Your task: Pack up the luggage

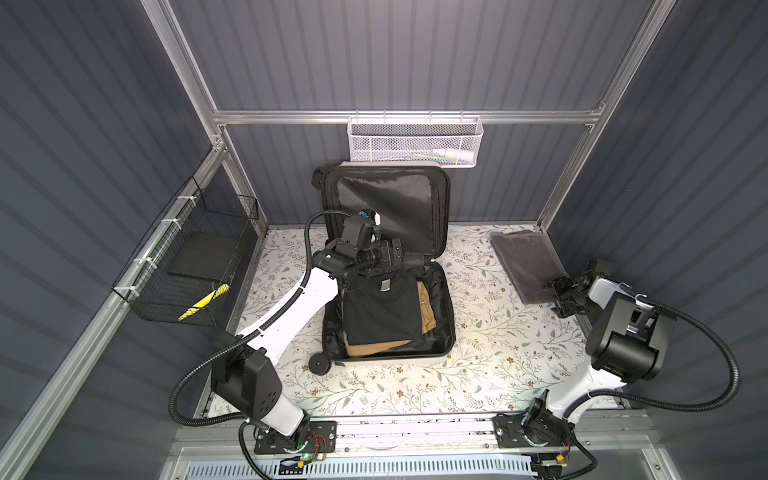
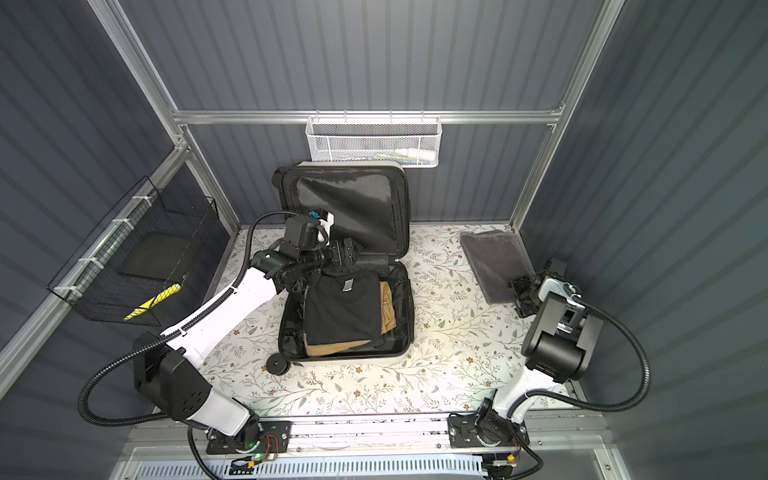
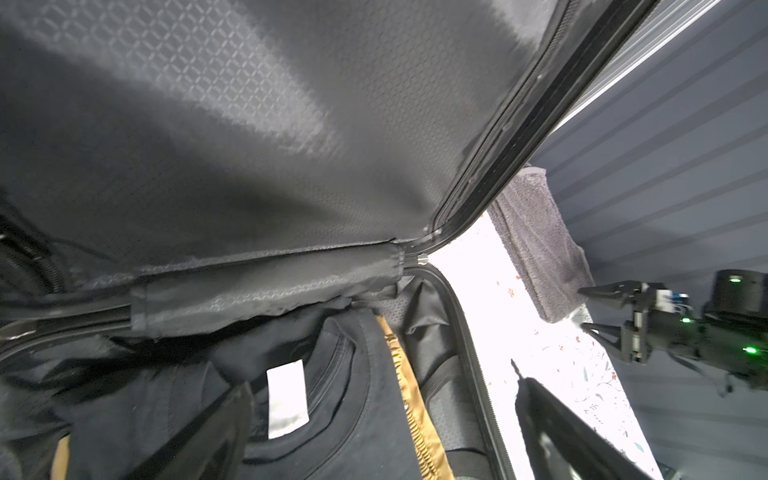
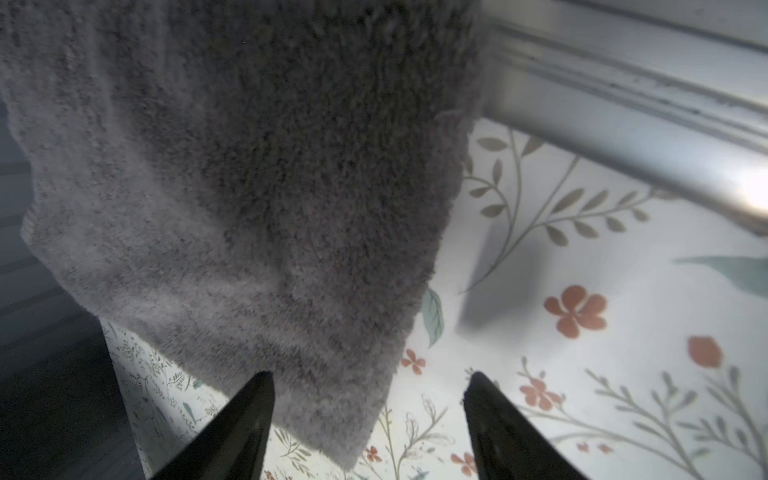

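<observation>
Right wrist view: right gripper (image 4: 368, 378) jaws stood apart astride the grey towel (image 4: 249, 166) corner, clamping nothing.
Left gripper (image 3: 378, 399): jaws wide, empty, above the black shirt (image 1: 382, 316).
Luggage (image 1: 399, 208): open mid-table, lid upright.
Risk: a shallow corner pinch might slip, and a trailing towel might snag the luggage rim.
Surface: floral cloth (image 1: 498, 332).
Room: dark ribbed panels (image 1: 415, 54), aluminium frame (image 1: 407, 117).

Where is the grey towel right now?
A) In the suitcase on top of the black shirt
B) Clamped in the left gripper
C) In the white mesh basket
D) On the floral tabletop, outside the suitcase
D: the grey towel lies on the floral tabletop near the back right corner, with the right gripper open at its near corner.
</observation>
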